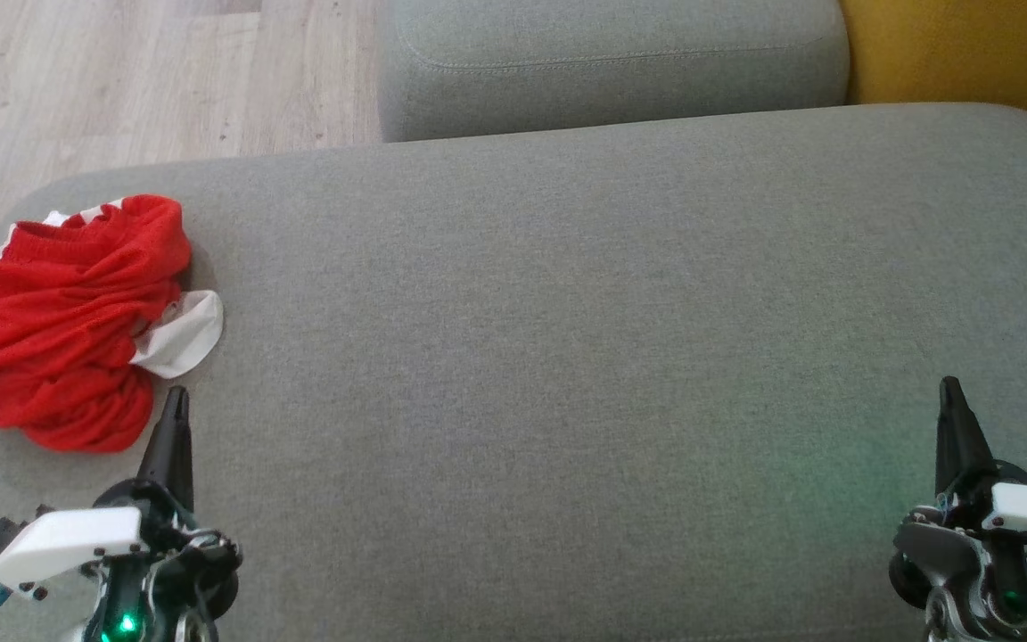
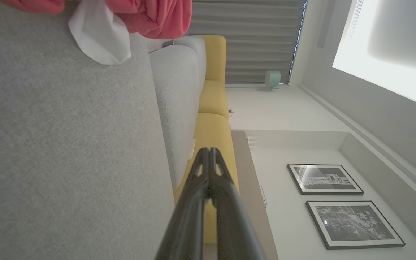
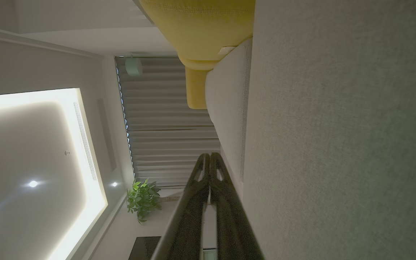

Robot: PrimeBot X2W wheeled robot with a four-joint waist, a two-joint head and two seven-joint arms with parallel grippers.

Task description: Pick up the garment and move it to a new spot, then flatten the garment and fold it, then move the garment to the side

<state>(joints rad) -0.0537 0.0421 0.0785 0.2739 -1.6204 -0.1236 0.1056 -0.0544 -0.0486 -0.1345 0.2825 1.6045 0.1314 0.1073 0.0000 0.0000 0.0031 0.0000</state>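
Left gripper sits low left over the grey cushion; fingers pressed together, nothing between them; tip points up the head view, just beside the near edge of the garment; left wrist view shows a gap of bare cushion between tip and cloth, so no contact. Garment is a crumpled red heap with white trim, lying at the cushion's far left edge; a white flap sticks out on the side nearest my left gripper. Right gripper sits low right over the same cushion, well apart from the garment; fingers likewise together, holding nothing. Rest of the cushion between the two grippers is bare. Beyond it: a second grey cushion, a yellow seat at top right, wood floor at top left. Left wrist view also catches two framed pictures on the wall; right wrist view catches a plant by the curtain.
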